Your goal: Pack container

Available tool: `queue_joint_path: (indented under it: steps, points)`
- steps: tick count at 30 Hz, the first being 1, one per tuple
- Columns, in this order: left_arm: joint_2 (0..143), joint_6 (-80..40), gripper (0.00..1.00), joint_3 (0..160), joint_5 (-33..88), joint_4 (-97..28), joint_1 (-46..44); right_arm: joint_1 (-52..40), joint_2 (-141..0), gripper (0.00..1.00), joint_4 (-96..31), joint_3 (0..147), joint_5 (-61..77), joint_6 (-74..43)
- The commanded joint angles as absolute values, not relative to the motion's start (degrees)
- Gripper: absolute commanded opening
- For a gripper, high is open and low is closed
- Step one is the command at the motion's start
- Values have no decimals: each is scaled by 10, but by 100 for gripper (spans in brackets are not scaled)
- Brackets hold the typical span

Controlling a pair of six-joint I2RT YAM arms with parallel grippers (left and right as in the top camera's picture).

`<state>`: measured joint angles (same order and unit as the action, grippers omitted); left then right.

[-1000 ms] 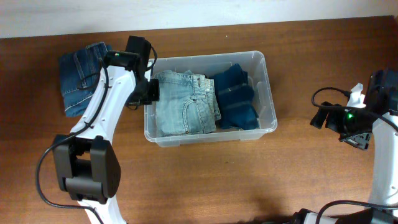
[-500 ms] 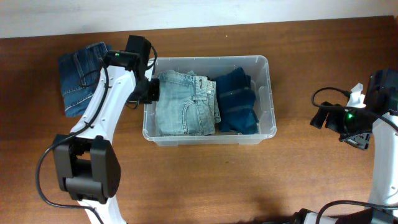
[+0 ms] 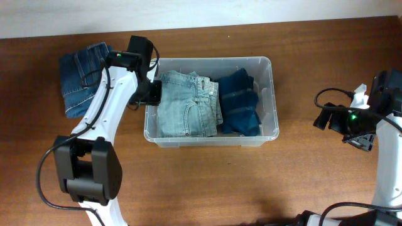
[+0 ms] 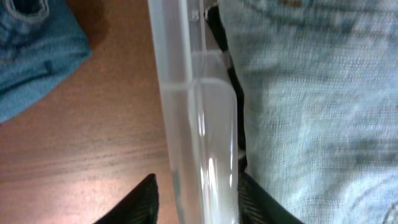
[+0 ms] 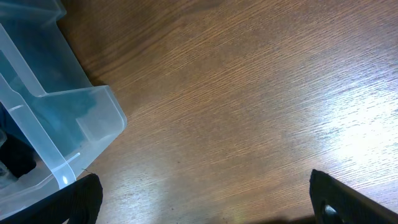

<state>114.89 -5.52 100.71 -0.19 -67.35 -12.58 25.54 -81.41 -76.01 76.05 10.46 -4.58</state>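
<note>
- At the centre of the wooden table (image 3: 251, 188), the container (image 3: 207, 140) sits with its long side across the frame, two folded garments side by side inside it.
- Left claw (image 3: 152, 93) stands astride the tub's left wall, one black fingertip (image 4: 146, 199) outside and the other inside against the cloth. It is no longer pinching the plastic but standing loose of it.
- Right claw (image 5: 208, 202) hangs spread wide over bare wood off the tub's right end, holding nothing.
- Judged from the layout, the step in hand is handling the tub by its wall, with the folded mid-blue jeans (image 3: 78, 78) on the table to the left yet to go in.
- To do it well, the claw should come off the wall straight upward. The inner finger lies hard against denim, and a sideways pull could drag the fold or skid the light tub.
- Clear plastic forms the tub: smooth, glossy and thin-walled, with rounded corners and a stepped, rimmed edge that catches the light. It looks likely to flex.
- Pale-wash jeans (image 3: 185, 110) fill the left half. They are a soft, matte weave with stitched seams, folded into a flat rectangle.
- Beside them, a dark blue garment (image 3: 239, 103) is folded thicker and looser, with a rumpled top.
- Since both halves look occupied, the third pair would likely have to lie on top.
</note>
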Motion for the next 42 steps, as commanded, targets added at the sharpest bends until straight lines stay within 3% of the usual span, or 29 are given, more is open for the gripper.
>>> queue_joint_path:
  steps: [1,7,10,15,19,28,42]
  points:
    - [1155,-45,44,1053,-1,-693,-126,259,-814,98,-760,760,103,-49]
    - [1155,-44,55,1183,-2,-763,-126,259,-814,98,-760,760,103,-49]
    - [1155,-44,99,1272,-2,-790,-118,259,-814,98,-760,760,103,-49]
    - [1155,-45,99,1325,-17,-786,-75,259,-814,98,-760,760,103,-49]
    - [1158,-47,99,1324,-17,-760,29,259,-814,98,-760,760,103,-49]
    - [1178,-68,99,1324,5,-699,169,259,-814,98,-760,760,103,-49]
    - [1283,-68,99,1324,29,-684,196,259,-814,98,-760,760,103,-49]
